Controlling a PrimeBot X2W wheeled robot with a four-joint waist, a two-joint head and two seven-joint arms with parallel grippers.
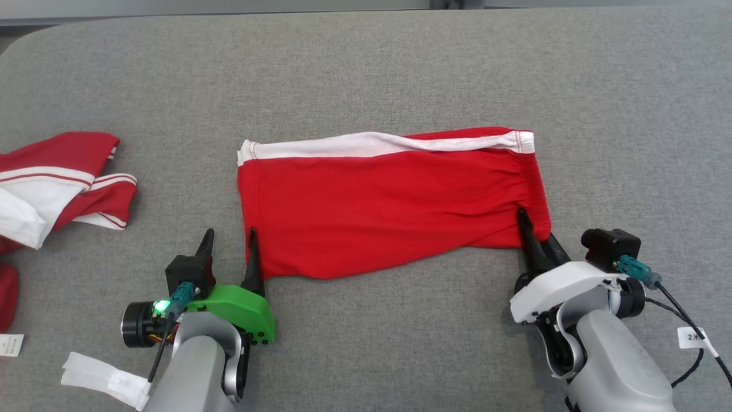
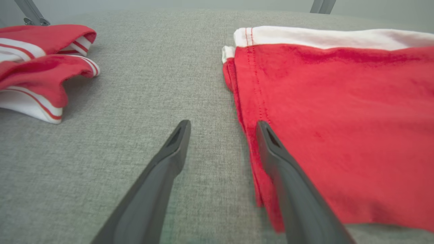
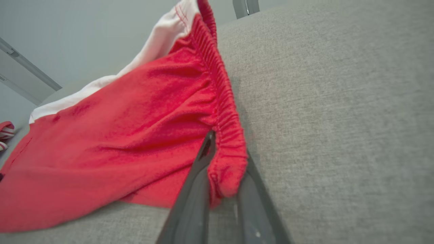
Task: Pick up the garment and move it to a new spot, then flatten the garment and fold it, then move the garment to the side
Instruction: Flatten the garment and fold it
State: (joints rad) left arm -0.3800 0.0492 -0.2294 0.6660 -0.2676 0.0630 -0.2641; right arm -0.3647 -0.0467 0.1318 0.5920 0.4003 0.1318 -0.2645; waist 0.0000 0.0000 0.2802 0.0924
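Observation:
A red garment (image 1: pixel 389 206) with a white band along its far edge lies spread on the grey table (image 1: pixel 366 68). My right gripper (image 1: pixel 534 229) is at its near right corner, shut on the gathered elastic waistband; in the right wrist view the bunched red cloth (image 3: pixel 135 135) sits pinched between the two fingers of the right gripper (image 3: pixel 229 149). My left gripper (image 1: pixel 230 232) stands open at the near left corner. In the left wrist view the left gripper (image 2: pixel 223 123) has one finger over the stitched hem of the garment (image 2: pixel 339 118) and the other over bare table.
A crumpled pile of red and white clothes (image 1: pixel 57 183) lies at the table's left edge, also in the left wrist view (image 2: pixel 40 67). A small white label (image 1: pixel 10 345) lies near the front left. The table's far edge runs along the top.

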